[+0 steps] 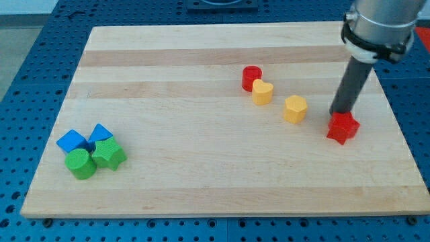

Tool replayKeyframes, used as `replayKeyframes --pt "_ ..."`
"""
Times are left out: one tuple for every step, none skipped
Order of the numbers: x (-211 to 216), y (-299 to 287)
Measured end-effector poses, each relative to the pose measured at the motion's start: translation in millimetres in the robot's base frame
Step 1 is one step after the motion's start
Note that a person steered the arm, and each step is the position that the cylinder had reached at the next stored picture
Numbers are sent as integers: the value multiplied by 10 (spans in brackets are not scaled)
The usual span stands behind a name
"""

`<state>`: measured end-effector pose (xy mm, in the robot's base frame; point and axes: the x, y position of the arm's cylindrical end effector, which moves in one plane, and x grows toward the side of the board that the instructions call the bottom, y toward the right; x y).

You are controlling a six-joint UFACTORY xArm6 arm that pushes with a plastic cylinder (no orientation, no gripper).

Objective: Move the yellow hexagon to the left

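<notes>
The yellow hexagon (295, 109) is being flanked by a yellow heart-like block (262, 92) and red cylinder (251, 77) up-left, and a red star (342, 128) at right. My tip (341, 113), bearing no fingers and holding nothing, is being pressed against that star's top edge. Bare surface (201, 154) is being left open toward the view's left.

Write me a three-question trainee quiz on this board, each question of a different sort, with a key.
1. True or false: my tip touches the yellow hexagon.
2. Which block is nearest my tip? A) the red star B) the red cylinder C) the green cylinder
3. Fill in: the yellow hexagon lies on the view's ____ side of the yellow heart.

Key
1. False: my tip stands at the red star's top edge, apart from the hexagon.
2. A
3. right
</notes>
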<state>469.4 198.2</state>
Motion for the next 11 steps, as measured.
replayKeyframes --pt "462 -141" --pt "558 -117" --pt "74 -48" --pt "-234 -43" --pt "-328 -94" --pt "-378 -284" --pt "-289 -653" --pt "-150 -1021" --pt "-169 -1171" --pt "-320 -1672" --pt "-201 -2078"
